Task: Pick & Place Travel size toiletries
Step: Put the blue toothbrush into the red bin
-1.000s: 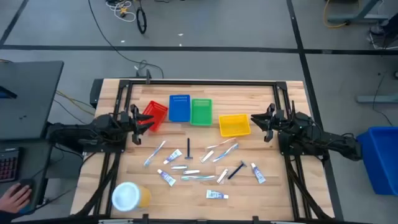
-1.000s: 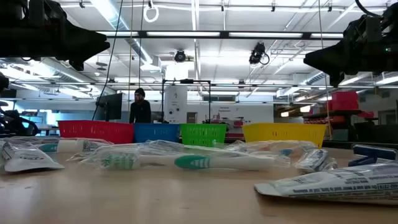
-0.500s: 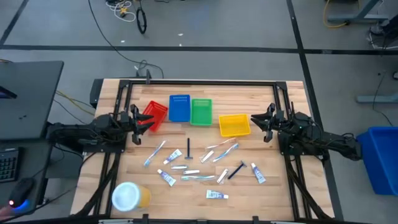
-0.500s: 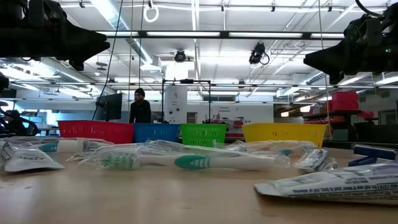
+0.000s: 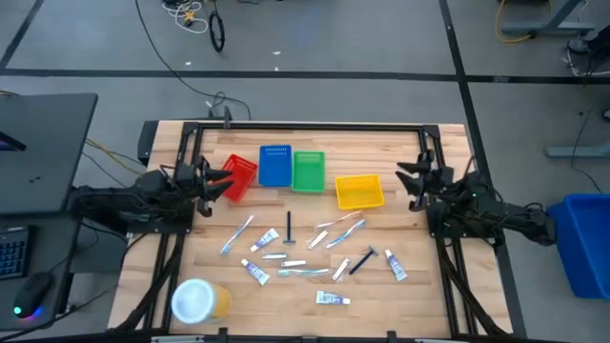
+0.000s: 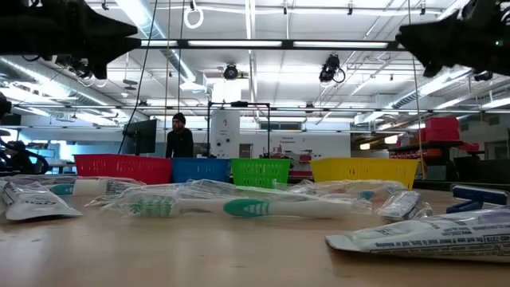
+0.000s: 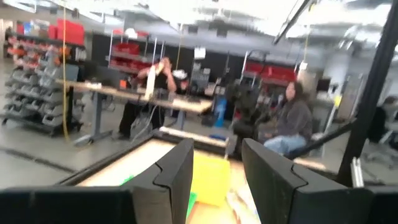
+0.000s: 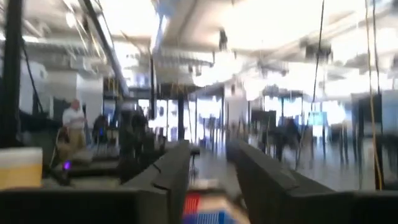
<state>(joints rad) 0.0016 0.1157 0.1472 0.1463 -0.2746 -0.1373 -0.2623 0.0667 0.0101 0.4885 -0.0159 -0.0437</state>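
Note:
The travel size toiletries (image 5: 303, 250) lie loose on the middle of the wooden table: pale toothbrushes, small white and blue tubes and a dark stick, seen close up in the low view (image 6: 239, 207). My left gripper (image 5: 221, 180) hangs in the air at the table's left side, beside the red bin. It is open, with a gap between its fingers in the left wrist view (image 7: 217, 152). My right gripper (image 5: 408, 177) hangs at the right side, beside the yellow bin, and is also open (image 8: 208, 152). Neither one holds anything.
A row of small bins stands beyond the toiletries: red (image 5: 236, 175), blue (image 5: 275, 165), green (image 5: 308, 171) and yellow (image 5: 359, 191). A white-lidded yellow jar (image 5: 197, 301) stands at the near left corner. A black frame rims the table. People show in the room behind.
Both grippers have risen and tipped up: in the low view their dark shapes stand higher than before. In the high view each has drawn slightly toward the far edge. The toiletries and bins have not moved.

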